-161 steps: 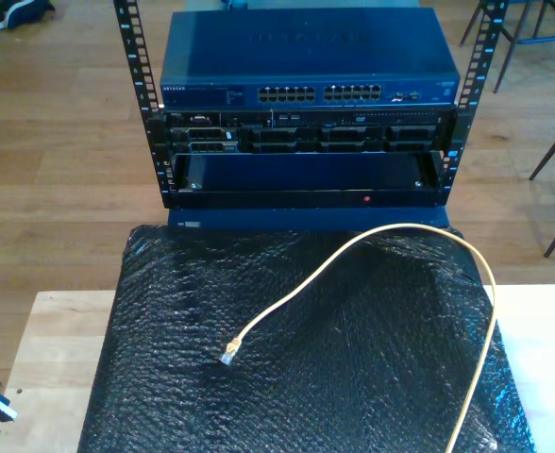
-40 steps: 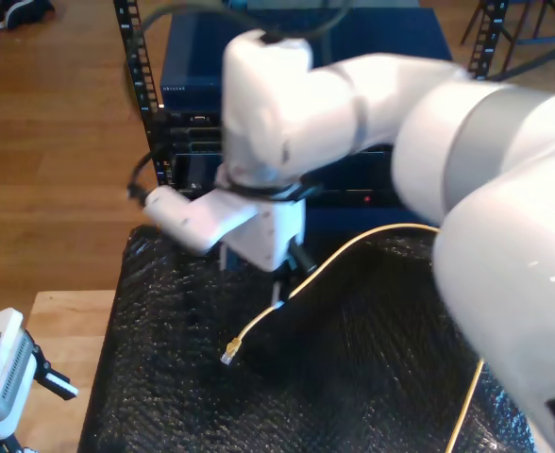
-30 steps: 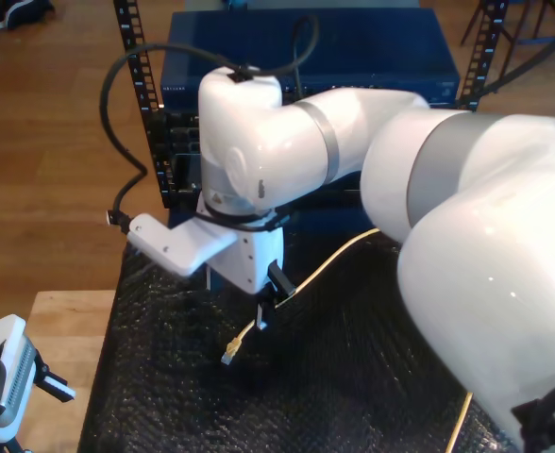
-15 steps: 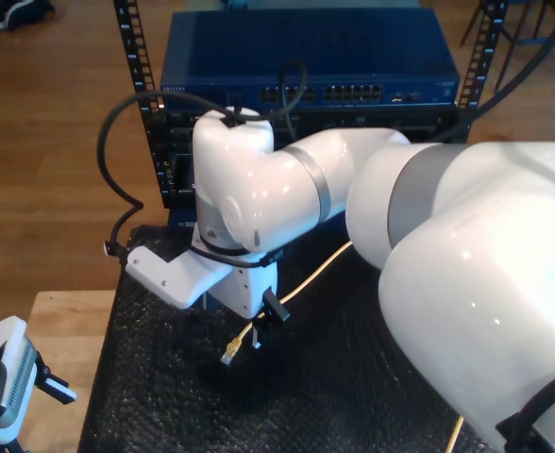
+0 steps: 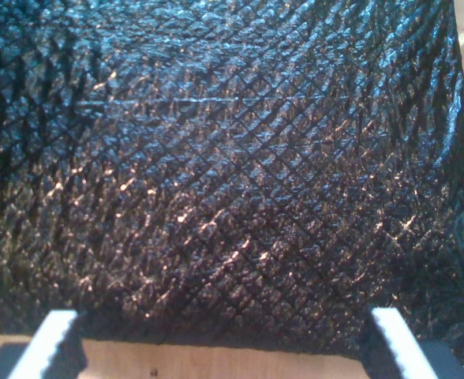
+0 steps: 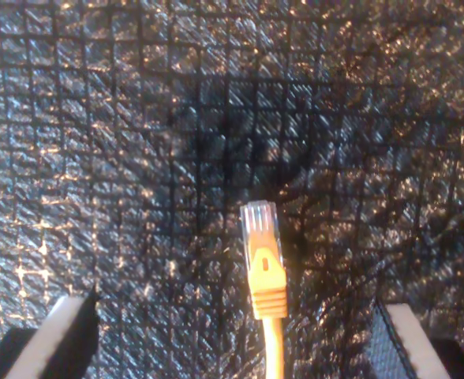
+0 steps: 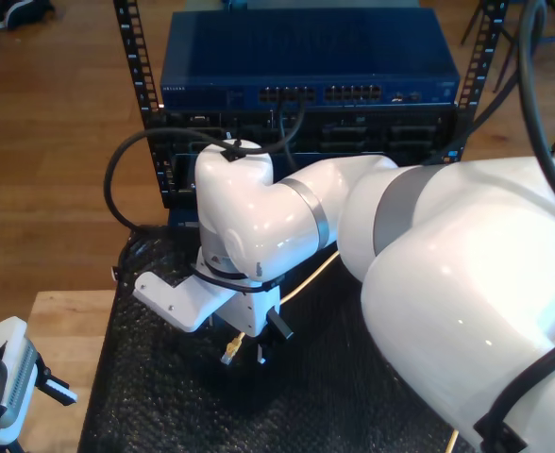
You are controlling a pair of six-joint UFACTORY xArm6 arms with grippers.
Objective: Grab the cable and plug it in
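The pale yellow cable lies on the black quilted mat. Its clear clip connector rests flat near the mat's middle. My second gripper, on the big white arm coming from the exterior view's right, hangs just above the connector and is open. In the second wrist view the connector lies between the two spread fingertips, touching neither, with my second gripper astride the cable. My first gripper is open over the mat's edge, with nothing between its fingers. It sits low at the exterior view's left.
A blue network switch with a row of ports sits on top of a black rack behind the mat. A thick black arm cable loops beside the rack. The pale wooden table shows beside the mat.
The second arm swung in over the mat and dropped lower, bringing its open gripper down around the connector. The first gripper appeared low at the exterior view's left.
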